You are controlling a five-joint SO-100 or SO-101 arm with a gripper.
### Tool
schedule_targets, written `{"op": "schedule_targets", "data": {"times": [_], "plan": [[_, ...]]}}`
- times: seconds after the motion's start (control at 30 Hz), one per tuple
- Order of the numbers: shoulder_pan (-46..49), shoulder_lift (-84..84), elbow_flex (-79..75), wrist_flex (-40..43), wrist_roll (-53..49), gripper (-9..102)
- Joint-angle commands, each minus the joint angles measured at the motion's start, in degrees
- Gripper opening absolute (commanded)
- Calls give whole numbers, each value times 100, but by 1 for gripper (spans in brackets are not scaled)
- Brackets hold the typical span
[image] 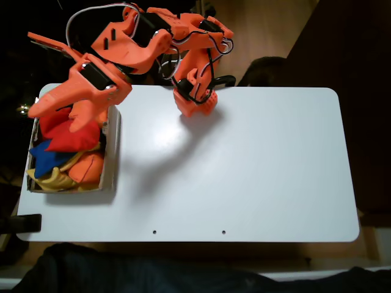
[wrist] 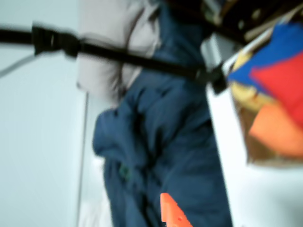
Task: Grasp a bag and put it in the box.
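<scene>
My hand point(image: 61, 113) hangs over the upper end of the box point(image: 113, 146), which sits at the left edge of the white worktop point(image: 244, 165) in the fixed view. One fingertip point(wrist: 173, 215) enters the wrist view from the bottom edge. My fingers are spread.

Box contents, as seen in the fixed view:
- One red bag point(image: 70, 137), directly below my hand, lying on top of the pile inside the box. Part of another red shape shows just above it, under my hand; whether that is a separate bag I cannot tell.
- One blue bag point(image: 44, 159), below the red bag.
- One orange bag point(image: 85, 168), at the lower right of the pile.
- Yellow pieces point(image: 55, 180) at the end farthest from my hand; their number is unclear.

The wrist view is blurred. It shows the box with its pile at right and dark blue cloth point(wrist: 161, 142) at centre.
</scene>
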Motion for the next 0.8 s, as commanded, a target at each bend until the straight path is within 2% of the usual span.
{"op": "schedule_targets", "data": {"times": [0.0, 0.77], "plan": [[-211, 299, 114, -114, 79, 80], [-2109, 1775, 1573, -79, 369, 80]]}}
